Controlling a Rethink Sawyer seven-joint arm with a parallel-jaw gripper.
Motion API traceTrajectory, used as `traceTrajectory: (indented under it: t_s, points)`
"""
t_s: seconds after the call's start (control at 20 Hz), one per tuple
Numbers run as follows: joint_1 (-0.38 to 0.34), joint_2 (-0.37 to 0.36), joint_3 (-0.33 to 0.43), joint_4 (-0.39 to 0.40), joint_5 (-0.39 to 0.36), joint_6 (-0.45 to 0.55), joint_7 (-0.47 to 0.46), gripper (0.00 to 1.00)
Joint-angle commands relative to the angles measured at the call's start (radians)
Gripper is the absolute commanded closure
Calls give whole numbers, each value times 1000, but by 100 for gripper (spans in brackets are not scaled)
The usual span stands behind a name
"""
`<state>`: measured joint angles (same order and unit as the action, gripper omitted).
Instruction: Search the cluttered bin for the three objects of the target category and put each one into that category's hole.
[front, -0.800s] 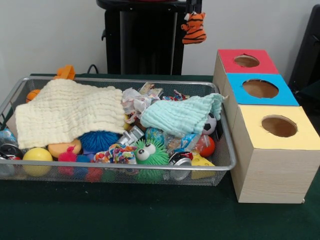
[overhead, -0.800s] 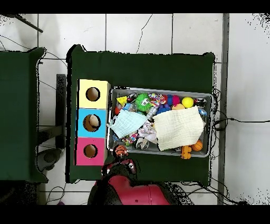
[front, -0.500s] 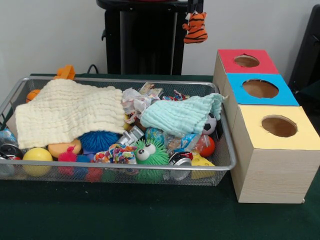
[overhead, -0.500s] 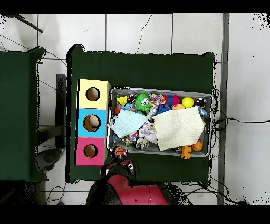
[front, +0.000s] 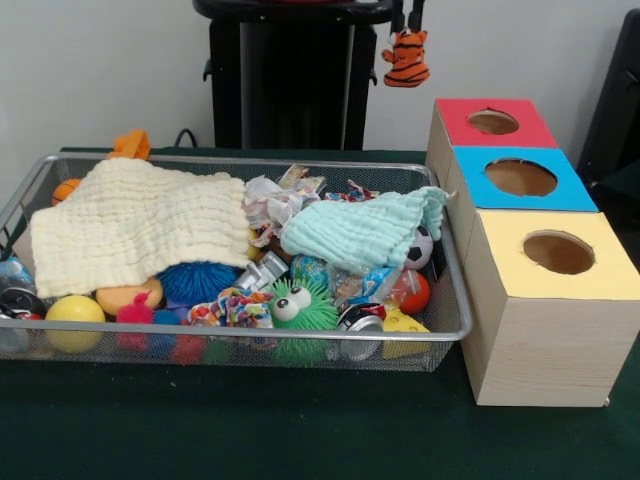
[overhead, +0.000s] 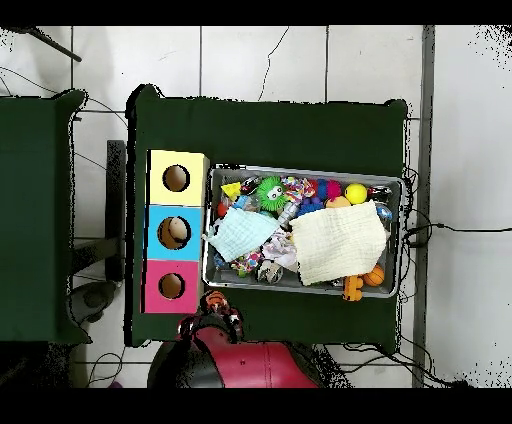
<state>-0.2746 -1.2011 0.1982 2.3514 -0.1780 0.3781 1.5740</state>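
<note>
My gripper (front: 409, 22) shows only its black tips at the top edge of the front view. It is shut on a small orange striped toy tiger (front: 406, 59), which hangs in the air behind the bin's far right corner, left of the red box. The red-surrounded hole (front: 493, 122) is the farthest in the wooden box row. The wire mesh bin (front: 250, 336) is full of toys. In the overhead view the gripper (overhead: 214, 303) with the tiger (overhead: 216, 298) is beside the bin (overhead: 305, 171), next to the red hole (overhead: 171, 286).
A blue-surrounded hole (front: 521, 177) and a yellow-surrounded hole (front: 558, 252) follow the red one. A cream cloth (front: 140, 222) and a mint cloth (front: 365, 230) cover part of the toys. A green fuzzy ball with eyes (front: 298, 306) lies at the front. The black pedestal (front: 285, 80) stands behind.
The gripper has carried the toy tiger sideways, away from the bin and towards the red box; in the overhead view it has shifted left and down.
</note>
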Motion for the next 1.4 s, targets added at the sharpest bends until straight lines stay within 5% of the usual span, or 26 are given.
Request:
traceTrajectory:
  t_s: [0.05,1.4]
  points:
    - [50,101,-56,-142,38,76,250,100]
    - [230,69,-177,-138,124,44,260,100]
